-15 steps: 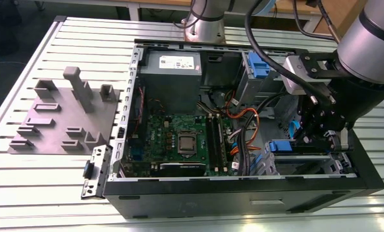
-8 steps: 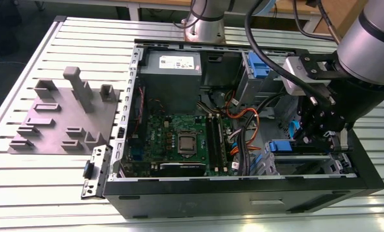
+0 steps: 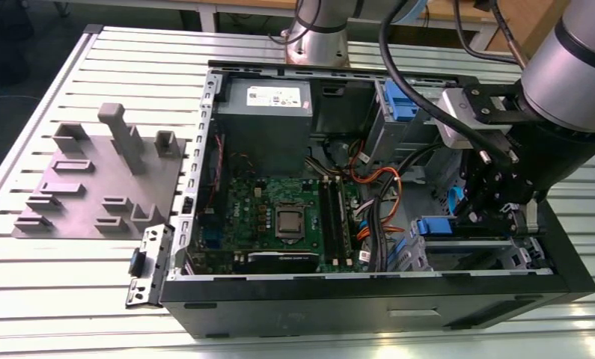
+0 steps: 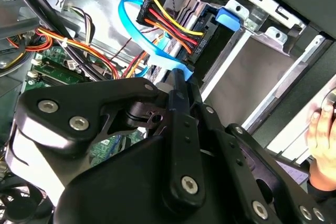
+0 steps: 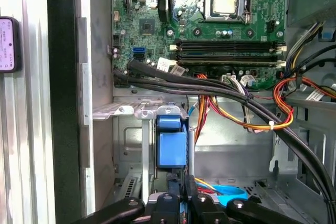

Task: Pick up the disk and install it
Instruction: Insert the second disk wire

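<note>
In the first wrist view the disk (image 5: 172,145) is standing on edge in the silver drive cage (image 5: 126,111). The gripper (image 5: 184,195) is pinching its blue carrier, the fingers drawn almost together. The second wrist view is showing a person's hand (image 4: 321,129) outside the computer case. In the exterior view the arm (image 3: 577,67) is reaching into the computer case (image 3: 377,299) and hiding much of the bay. Orange and black cables (image 3: 377,187) are crowding between the bay and the motherboard (image 3: 277,217).
</note>
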Robot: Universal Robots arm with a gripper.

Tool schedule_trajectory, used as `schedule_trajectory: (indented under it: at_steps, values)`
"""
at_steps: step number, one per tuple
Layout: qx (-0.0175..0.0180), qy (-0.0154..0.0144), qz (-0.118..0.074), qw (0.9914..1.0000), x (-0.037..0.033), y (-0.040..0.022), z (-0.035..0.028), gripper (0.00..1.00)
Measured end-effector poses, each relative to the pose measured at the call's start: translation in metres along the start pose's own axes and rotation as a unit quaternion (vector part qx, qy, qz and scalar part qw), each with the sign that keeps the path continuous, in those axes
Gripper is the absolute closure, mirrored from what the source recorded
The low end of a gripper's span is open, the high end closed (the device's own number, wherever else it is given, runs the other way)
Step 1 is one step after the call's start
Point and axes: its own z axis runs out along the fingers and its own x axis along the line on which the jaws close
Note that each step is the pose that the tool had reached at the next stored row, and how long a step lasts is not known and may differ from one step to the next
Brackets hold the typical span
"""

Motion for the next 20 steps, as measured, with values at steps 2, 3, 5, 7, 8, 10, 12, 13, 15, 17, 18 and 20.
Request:
schedule_trajectory:
  at_steps: [2, 3, 5, 7, 8, 10, 12, 13, 15, 17, 18, 20]
  values:
    - [-0.0001, 0.0003, 0.0, 1.0, 0.0, 0.0, -0.0009, 0.84]
    - [-0.0001, -0.0001, 0.0, 1.0, 0.0001, 0.0, -0.001, 0.84]
    - [-0.0001, -0.0011, 0.0, 1.0, 0.0004, -0.0002, -0.0011, 0.84]
    - [-0.0001, -0.0021, 0.0, 1.0, 0.0006, -0.0008, -0.0006, 0.84]
    - [-0.0001, -0.0024, 0.001, 1.0, 0.0008, -0.0012, -0.0002, 0.84]
    - [-0.0001, -0.0026, 0.001, 1.0, 0.0012, -0.0017, 0.0007, 0.84]
    - [-0.0001, -0.0027, 0.002, 0.99999, 0.0017, -0.0021, 0.0018, 0.84]
    - [-0.0001, -0.0026, 0.002, 0.99999, 0.0019, -0.0022, 0.0022, 0.84]
    - [-0.0001, -0.0026, 0.002, 0.99999, 0.0019, -0.0023, 0.0023, 0.84]
    - [-0.0001, -0.0027, 0.002, 0.99999, 0.0019, -0.0023, 0.0025, 0.84]
    - [-0.0001, -0.0028, 0.002, 0.99999, 0.0019, -0.0023, 0.0025, 0.84]
    - [0.0001, -0.0028, 0.002, 0.99999, 0.0019, -0.0025, 0.0026, 0.84]
